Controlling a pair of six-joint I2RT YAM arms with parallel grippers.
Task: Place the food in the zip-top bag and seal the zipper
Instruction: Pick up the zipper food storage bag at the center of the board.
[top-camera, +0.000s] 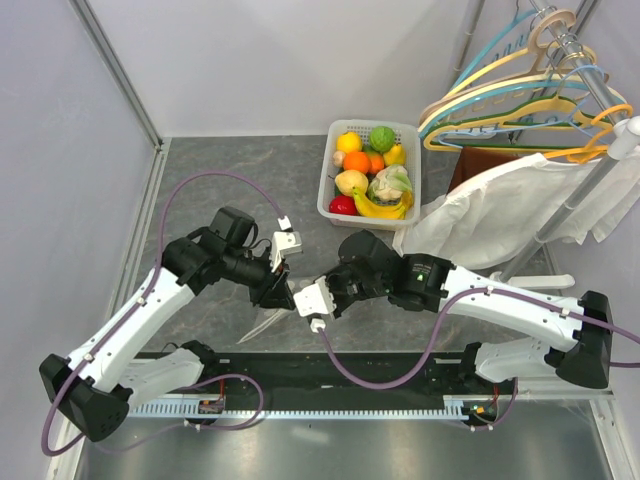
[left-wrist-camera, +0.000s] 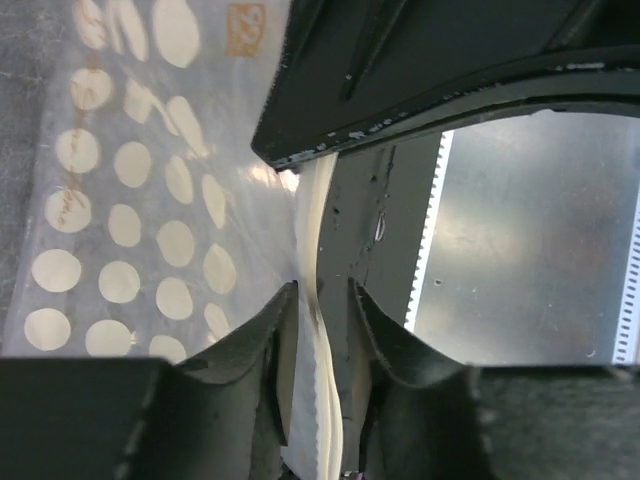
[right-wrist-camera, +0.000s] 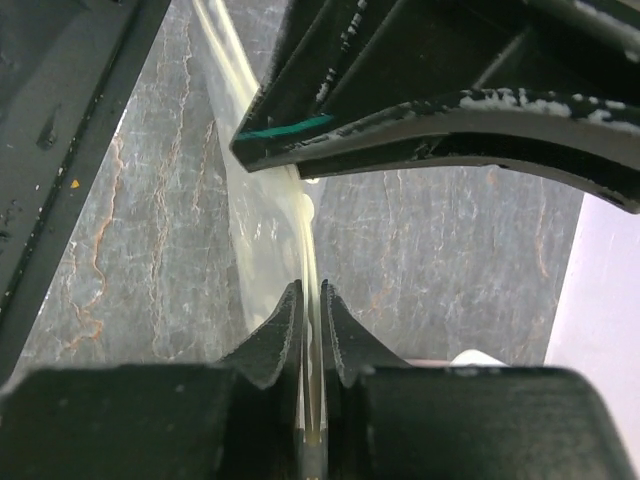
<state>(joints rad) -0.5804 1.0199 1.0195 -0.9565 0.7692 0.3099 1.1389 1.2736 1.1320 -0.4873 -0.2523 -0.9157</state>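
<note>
The zip-top bag (top-camera: 262, 325) hangs edge-on between my two grippers near the table's front middle. The left wrist view shows its dotted clear side (left-wrist-camera: 130, 200) and the pale zipper (left-wrist-camera: 315, 220). My left gripper (top-camera: 283, 290) stands narrowly open around that strip (left-wrist-camera: 322, 285), which lies against one finger with a gap to the other. My right gripper (top-camera: 312, 298) is shut on the zipper (right-wrist-camera: 312, 250), its jaws pinching the strip (right-wrist-camera: 312, 285). The food (top-camera: 357, 161), including a banana (top-camera: 385, 205), lies in the white basket (top-camera: 327, 190). The slider tab is not in view.
A white cloth garment (top-camera: 510, 210) hangs from a rack of coloured hangers (top-camera: 520, 100) at the back right, next to the basket. A black rail (top-camera: 330, 375) runs along the near edge below the grippers. Walls close in the left and back.
</note>
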